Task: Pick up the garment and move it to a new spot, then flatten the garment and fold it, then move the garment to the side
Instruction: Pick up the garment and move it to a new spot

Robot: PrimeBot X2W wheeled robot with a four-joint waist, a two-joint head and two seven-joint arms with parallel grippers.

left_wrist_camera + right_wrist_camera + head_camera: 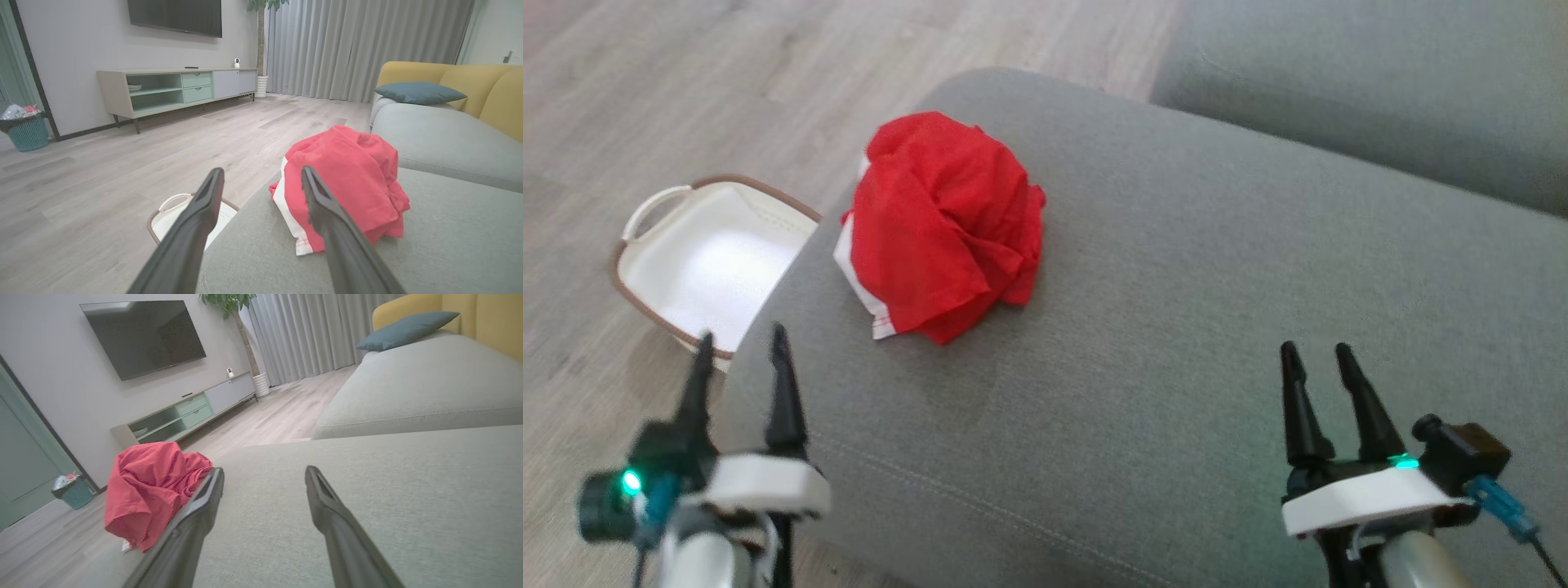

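The red garment point(943, 224) lies crumpled in a mound on the far left part of the grey seat cushion point(1176, 327), close to the cushion's left edge. A white basket point(715, 265) stands on the floor just beyond that edge. Neither gripper touches the cloth. The left gripper point(742, 333) hovers at the near left corner and the right gripper point(1315, 349) at the near right, and both have their fingers spread and hold nothing.

The step in hand looks like the first pick-up. The left gripper is the nearer one, and its wrist view already lines up on the mound. It should reach forward and close on a thick fold high on the heap, not on the loose white-trimmed flap at the near left, which would likely trail. That trim may be a hem or a side stripe; the bunching hides which. The lift should clear the cushion, then carry right toward the bare middle, away from the edge and the basket.
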